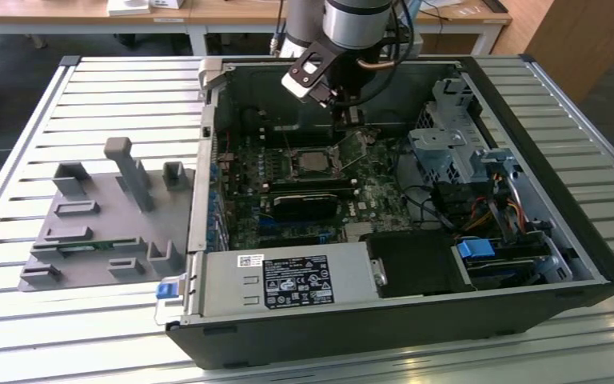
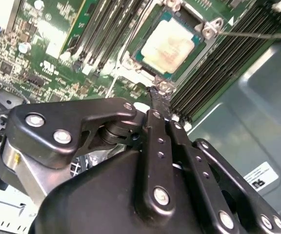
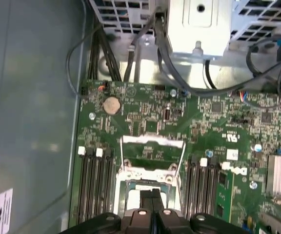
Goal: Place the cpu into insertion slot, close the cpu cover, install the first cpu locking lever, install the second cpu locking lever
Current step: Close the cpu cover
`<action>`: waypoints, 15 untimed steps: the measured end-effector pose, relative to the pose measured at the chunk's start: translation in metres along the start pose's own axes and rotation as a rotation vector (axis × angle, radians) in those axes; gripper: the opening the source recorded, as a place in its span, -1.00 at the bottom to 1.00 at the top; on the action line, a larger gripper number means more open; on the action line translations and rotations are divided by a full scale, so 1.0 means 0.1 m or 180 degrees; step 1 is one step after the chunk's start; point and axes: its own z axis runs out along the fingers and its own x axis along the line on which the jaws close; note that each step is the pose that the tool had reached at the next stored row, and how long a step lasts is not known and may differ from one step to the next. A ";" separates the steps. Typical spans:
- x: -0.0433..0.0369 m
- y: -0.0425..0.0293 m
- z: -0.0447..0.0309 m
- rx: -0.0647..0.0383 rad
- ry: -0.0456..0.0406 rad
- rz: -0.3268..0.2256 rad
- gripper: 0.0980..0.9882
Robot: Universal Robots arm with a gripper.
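Note:
The cpu (image 2: 172, 43), a pale silvery square, lies in the insertion slot (image 2: 139, 53) on the green board. In the exterior view the cpu (image 1: 312, 162) sits mid-board. The cpu cover (image 3: 152, 145) stands raised off the slot, and the board shows through its window; in the exterior view the cpu cover (image 1: 360, 142) tilts up beside the slot. A thin wire locking lever (image 2: 257, 34) juts out past the slot. My gripper (image 2: 154, 93) hangs just over the slot's edge with its black fingers (image 3: 148, 197) pressed together and nothing visible between them. It is seen as gripper (image 1: 344, 122) above the cover.
Black memory slots (image 3: 94, 180) flank the socket on both sides. Cables (image 3: 160, 44) and a metal drive cage (image 1: 446, 148) crowd one side of the open computer case (image 1: 563, 264). A power supply (image 1: 285, 282) sits at the front. A grey fixture tray (image 1: 105, 216) lies outside on the exterior view's left.

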 end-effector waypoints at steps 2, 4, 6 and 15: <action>0.000 0.037 0.001 0.0000 0.0001 0.0000 -0.98; -0.001 0.089 0.003 0.0000 0.0000 0.0000 -0.98; -0.002 0.145 0.006 -0.0001 0.0001 0.0000 -0.98; 0.008 0.277 0.049 -0.0005 -0.0002 0.0079 -0.98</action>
